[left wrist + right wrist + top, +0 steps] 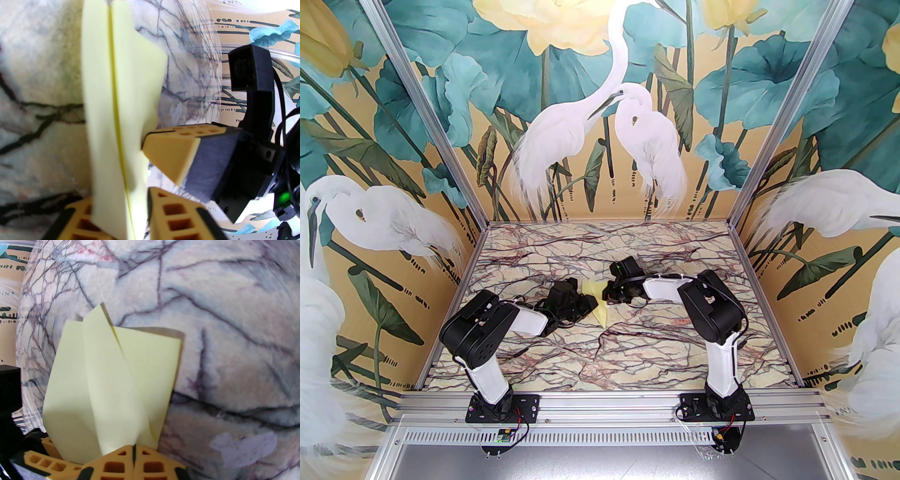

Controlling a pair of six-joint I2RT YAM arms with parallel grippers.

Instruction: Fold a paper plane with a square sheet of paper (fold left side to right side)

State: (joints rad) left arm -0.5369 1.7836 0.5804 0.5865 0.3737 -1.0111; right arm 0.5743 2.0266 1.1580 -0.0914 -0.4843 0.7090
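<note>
The pale yellow sheet of paper (pixel 601 313), folded into a pointed plane shape, is held up off the marble table (pixel 628 356) between both grippers. My right gripper (pixel 608 294) is shut on one edge of it. In the right wrist view the paper (pixel 112 380) fans out from the closed fingertips (pixel 133 448), one flap lifted. In the left wrist view the paper (pixel 103 93) stands on edge between my left gripper's (pixel 121 206) orange fingers, which sit close on either side with a narrow gap still showing. The right fingers (pixel 173 150) pinch the paper's side there.
Walls painted with herons and leaves enclose the table on three sides, with metal posts (pixel 440 126) at the back corners. A small pale patch (pixel 243 448) lies on the marble near the right gripper. Both arm bases (pixel 501 408) sit on the near rail.
</note>
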